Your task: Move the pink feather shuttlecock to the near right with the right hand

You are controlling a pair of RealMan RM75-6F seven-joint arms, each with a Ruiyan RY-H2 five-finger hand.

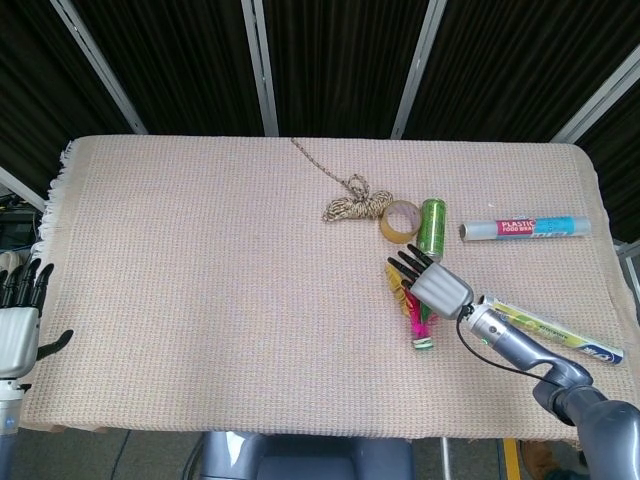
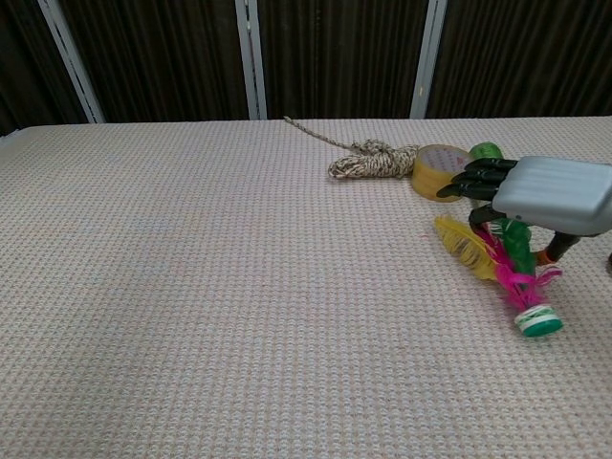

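Observation:
The pink feather shuttlecock [image 1: 420, 327] [image 2: 521, 287] lies on the cloth right of centre, its green-and-white base toward the near edge and its yellow, pink and green feathers fanned away. My right hand [image 1: 430, 280] [image 2: 535, 193] hovers low over the feathers, palm down, fingers stretched out toward the far left, holding nothing. My left hand [image 1: 18, 322] rests at the table's near left edge with fingers spread and empty; the chest view does not show it.
Just beyond the right hand lie a green can [image 1: 432, 226], a tape roll [image 1: 400, 221] and a coil of twine [image 1: 357, 205]. A plastic wrap tube [image 1: 525, 229] lies far right, and a yellow-green tube [image 1: 560, 335] lies under the right forearm.

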